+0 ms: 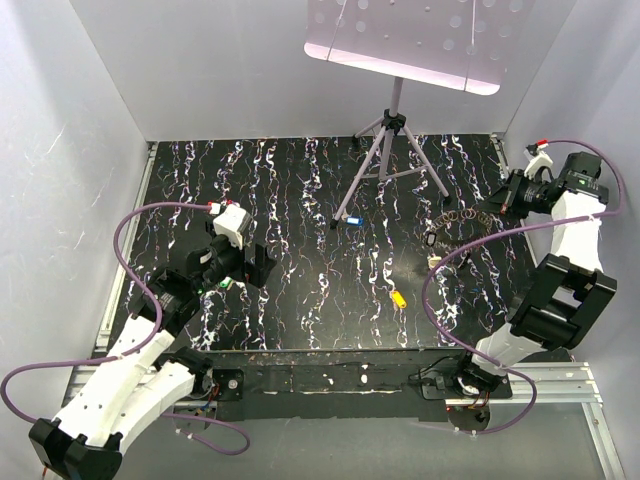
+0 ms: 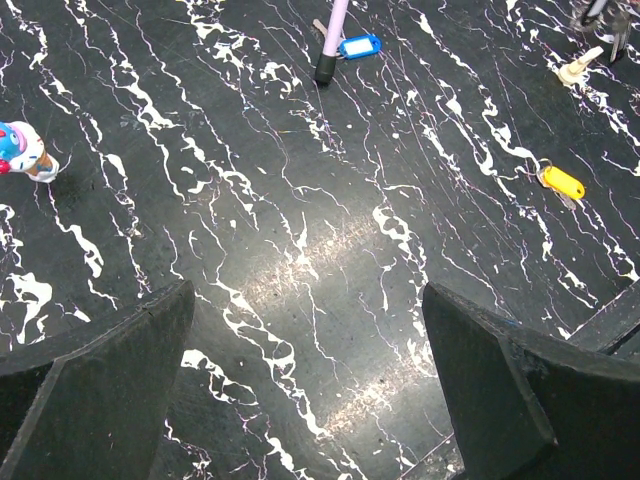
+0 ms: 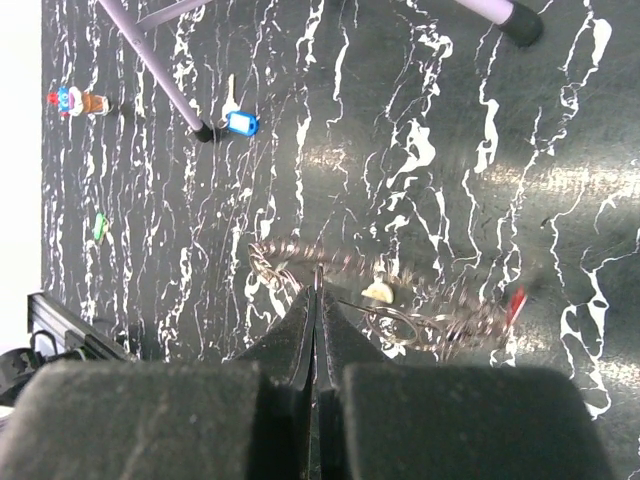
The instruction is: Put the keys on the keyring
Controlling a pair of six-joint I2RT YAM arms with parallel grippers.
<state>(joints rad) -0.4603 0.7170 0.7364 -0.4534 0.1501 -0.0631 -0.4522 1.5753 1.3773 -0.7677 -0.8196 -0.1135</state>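
Observation:
The keyring [image 3: 290, 262], a toothed wire ring, hangs in the air over the right of the table [image 1: 462, 215]. My right gripper [image 3: 317, 290] [image 1: 500, 203] is shut, with a thin metal edge of the ring pinched at its tips. A beige key [image 3: 377, 292] lies on the table beneath the ring. Loose on the table are a blue key [image 1: 352, 220] [image 2: 358, 46], a yellow key [image 1: 398, 298] [image 2: 562, 182] and a green key [image 1: 226, 283] [image 3: 100, 227]. My left gripper [image 1: 243, 268] [image 2: 308, 300] hangs open and empty over the left of the table.
A grey tripod stand [image 1: 390, 150] stands at the back centre under a white perforated panel [image 1: 410, 40]; one foot [image 2: 325, 72] rests by the blue key. A small colourful trinket [image 2: 22, 150] lies at the left. White walls [image 1: 70, 150] enclose the black marbled table [image 1: 300, 180].

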